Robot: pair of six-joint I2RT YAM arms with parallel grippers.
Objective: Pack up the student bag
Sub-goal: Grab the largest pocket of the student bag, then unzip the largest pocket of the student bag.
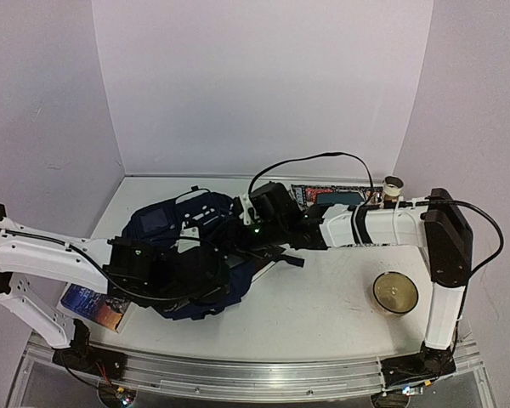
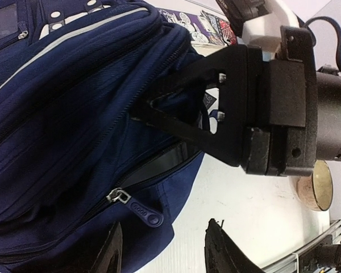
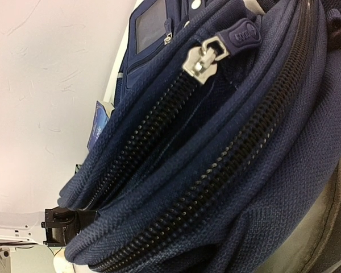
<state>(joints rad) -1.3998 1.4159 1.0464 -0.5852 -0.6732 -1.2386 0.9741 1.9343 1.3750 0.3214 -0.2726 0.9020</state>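
Now my right gripper (image 2: 141,111) is closed, pinching the student bag (image 2: 62,125) on its right side; my left gripper (image 2: 162,253) hovers half-open, holding nothing.

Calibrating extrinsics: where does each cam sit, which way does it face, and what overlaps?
Top external: above and behind the bases, looking down on the table; left arm and right arm both show, meeting at the student bag.
Left wrist: low beside the bag, facing along its side; its own fingers at the bottom edge, the right arm's jaws pinching the fabric.
Right wrist: tight against the bag, facing a zipper pull; left arm bottom left.
Shared: top external and left wrist both show the tan bowl.
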